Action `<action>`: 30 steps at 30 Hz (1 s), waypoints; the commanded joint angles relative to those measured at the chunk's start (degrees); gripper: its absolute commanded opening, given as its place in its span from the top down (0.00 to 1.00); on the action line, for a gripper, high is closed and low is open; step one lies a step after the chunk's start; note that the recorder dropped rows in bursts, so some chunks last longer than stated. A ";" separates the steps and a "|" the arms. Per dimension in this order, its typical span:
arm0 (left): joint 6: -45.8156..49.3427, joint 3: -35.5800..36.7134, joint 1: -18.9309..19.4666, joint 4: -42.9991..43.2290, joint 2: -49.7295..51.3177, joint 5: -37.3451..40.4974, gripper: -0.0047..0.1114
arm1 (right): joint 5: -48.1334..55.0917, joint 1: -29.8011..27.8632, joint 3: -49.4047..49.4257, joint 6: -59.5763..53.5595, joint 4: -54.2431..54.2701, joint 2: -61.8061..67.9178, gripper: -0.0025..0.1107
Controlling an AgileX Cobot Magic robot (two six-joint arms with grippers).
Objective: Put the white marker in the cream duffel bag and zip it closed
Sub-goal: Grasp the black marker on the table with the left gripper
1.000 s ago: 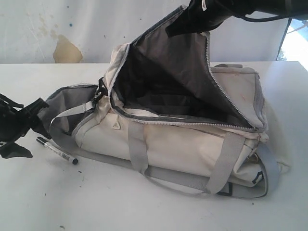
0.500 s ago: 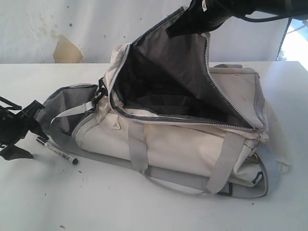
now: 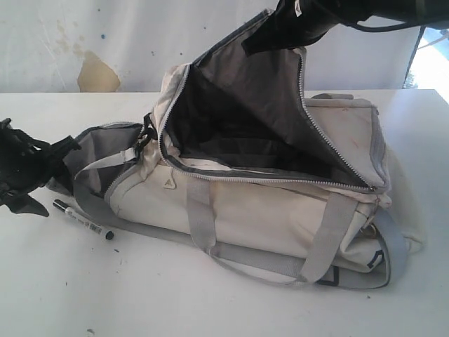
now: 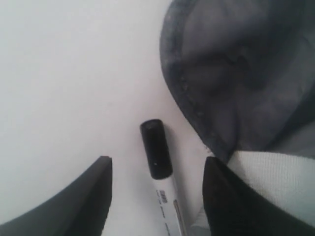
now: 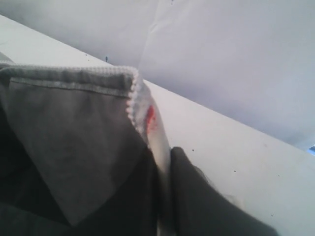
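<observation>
The cream duffel bag (image 3: 280,210) lies on the white table with its top unzipped and dark lining showing. My right gripper (image 3: 270,35) is shut on the lid flap (image 5: 98,113) and holds it raised. The white marker (image 3: 83,220) with its black cap (image 4: 156,148) lies flat on the table beside the bag's left end. My left gripper (image 3: 31,189) hovers open just above the marker's cap end. In the left wrist view its fingertips (image 4: 101,169) stand on either side of the marker without touching it.
A grey webbing strap (image 3: 140,228) runs along the table in front of the bag, close to the marker's far end. The bag's grey end pocket (image 4: 236,73) bulges right beside the marker. A wall (image 3: 105,42) stands behind the table.
My left gripper has moved slightly toward the bag, coming over the marker's cap end. The marker has not moved. The right arm and flap have not moved.
</observation>
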 commanded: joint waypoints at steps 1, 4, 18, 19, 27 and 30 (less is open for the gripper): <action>-5.02 -3.36 -1.19 2.59 2.39 4.63 0.47 | 0.86 -0.66 -0.53 0.54 -0.76 -0.67 0.98; -5.68 -4.18 -1.29 2.86 3.46 6.07 0.48 | 1.28 -0.66 -0.53 0.54 -0.54 -0.67 0.98; -8.38 -4.18 -1.78 3.84 5.86 5.80 0.95 | 0.93 -0.66 -0.53 0.69 0.11 -0.67 0.98; -8.04 -4.18 -1.78 3.84 5.86 5.69 0.96 | 0.93 -0.66 -0.53 0.69 0.22 -0.67 0.98; -3.63 -4.32 -1.67 3.84 1.02 5.52 0.96 | 1.18 -0.66 -0.53 0.69 0.22 -0.67 0.98; -1.51 -4.32 -1.67 3.48 -1.99 5.27 0.96 | 1.30 -0.66 -0.53 0.69 0.22 -0.67 0.98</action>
